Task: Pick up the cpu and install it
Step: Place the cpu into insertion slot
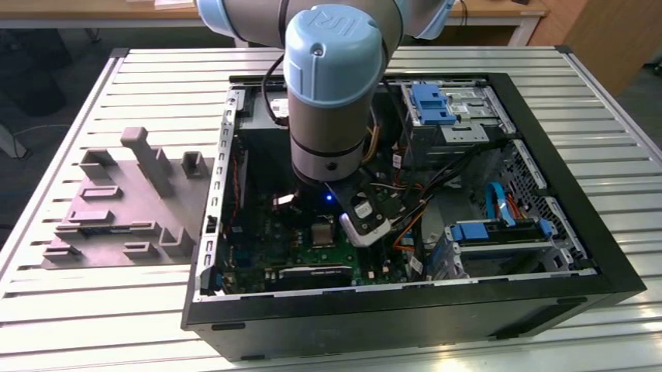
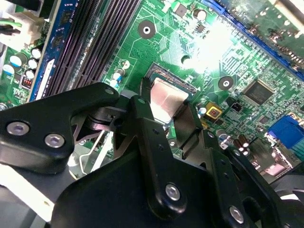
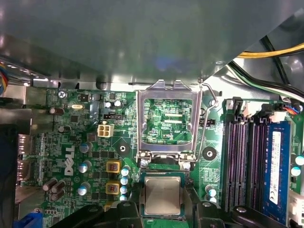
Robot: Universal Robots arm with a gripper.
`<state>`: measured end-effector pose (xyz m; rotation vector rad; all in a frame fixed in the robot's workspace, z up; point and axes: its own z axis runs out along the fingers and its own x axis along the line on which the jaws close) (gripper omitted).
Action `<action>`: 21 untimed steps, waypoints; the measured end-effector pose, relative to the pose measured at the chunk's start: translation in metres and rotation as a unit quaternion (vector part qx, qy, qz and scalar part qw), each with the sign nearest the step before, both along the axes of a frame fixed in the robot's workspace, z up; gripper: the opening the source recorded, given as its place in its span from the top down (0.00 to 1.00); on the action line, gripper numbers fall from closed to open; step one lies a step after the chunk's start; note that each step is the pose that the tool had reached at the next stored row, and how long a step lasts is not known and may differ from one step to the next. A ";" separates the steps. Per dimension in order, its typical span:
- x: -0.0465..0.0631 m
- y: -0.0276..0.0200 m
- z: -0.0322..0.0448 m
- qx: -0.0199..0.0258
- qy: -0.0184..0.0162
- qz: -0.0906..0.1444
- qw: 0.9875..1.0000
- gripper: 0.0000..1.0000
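Cpu (image 3: 162, 194) sits level between my gripper (image 2: 164, 103) fingers (image 2: 142, 114), which are clamped on two opposite edges, right at socket (image 2: 176, 79) below raised frame (image 3: 141, 123). Can't tell if it's seated.

My read: light, stiff, thin; smooth metal top likely slippery; underside contacts fragile. Hold by edges only, gentle squeeze, keep flat.
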<state>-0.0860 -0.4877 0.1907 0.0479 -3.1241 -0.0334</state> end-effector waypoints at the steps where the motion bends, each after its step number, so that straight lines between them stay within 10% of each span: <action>1: 0.000 -0.0002 0.0000 0.000 0.000 -0.002 1.000 0.55; 21: 0.001 -0.0033 -0.0004 0.002 0.000 -0.007 1.000 0.55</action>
